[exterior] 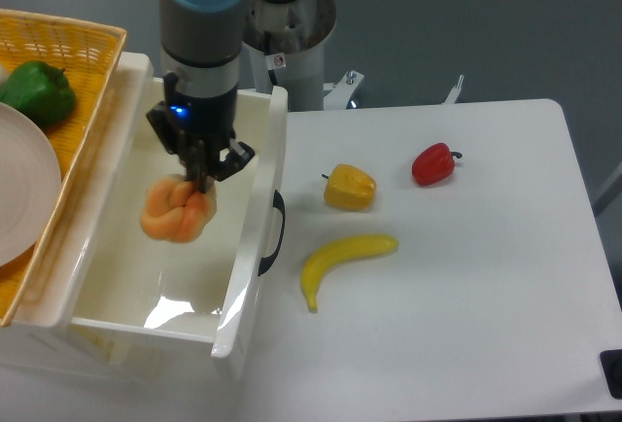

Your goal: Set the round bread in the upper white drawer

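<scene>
From left to right, a yellow woven basket (87,62) adjoins the upper white drawer (248,237), above whose open interior the tool (201,181) grips the round bread (175,216), while a banana (342,259) lies on the table (466,325).

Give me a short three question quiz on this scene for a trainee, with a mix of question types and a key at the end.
1. True or false: the claw is shut on the round bread.
2. The round bread is over which place? A) the yellow basket B) the upper white drawer C) the bare table
3. Name the fruit lying nearest the drawer's black handle.

Key:
1. True.
2. B; it hangs over the drawer's open inside, not yet released.
3. The banana, on the table beside the yellow pepper and red pepper.
</scene>
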Controlling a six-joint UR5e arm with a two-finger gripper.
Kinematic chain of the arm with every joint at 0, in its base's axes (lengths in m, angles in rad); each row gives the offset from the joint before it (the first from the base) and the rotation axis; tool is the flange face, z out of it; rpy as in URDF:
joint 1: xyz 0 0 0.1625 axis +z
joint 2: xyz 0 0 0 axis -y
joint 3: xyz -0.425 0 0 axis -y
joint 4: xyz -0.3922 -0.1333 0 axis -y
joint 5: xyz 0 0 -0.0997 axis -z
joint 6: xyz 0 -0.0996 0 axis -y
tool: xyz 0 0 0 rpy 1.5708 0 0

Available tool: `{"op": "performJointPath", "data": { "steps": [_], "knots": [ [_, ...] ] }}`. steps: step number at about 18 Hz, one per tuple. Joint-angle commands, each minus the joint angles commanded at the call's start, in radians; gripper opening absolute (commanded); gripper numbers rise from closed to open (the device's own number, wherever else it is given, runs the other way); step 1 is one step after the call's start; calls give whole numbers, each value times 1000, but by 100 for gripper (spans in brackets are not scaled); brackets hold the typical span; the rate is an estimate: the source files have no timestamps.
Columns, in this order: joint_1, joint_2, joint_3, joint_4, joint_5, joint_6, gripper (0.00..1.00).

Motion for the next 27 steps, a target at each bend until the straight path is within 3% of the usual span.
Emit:
{"op": "performJointPath", "data": {
  "steps": [15,19,22,27],
  "knots": [
    [-5,2,-11,0,3,-17,100],
    [0,8,-12,40,32,21,100],
    [21,2,-15,77,69,32,100],
    [144,8,-15,64,104,119,100]
  ]
}}
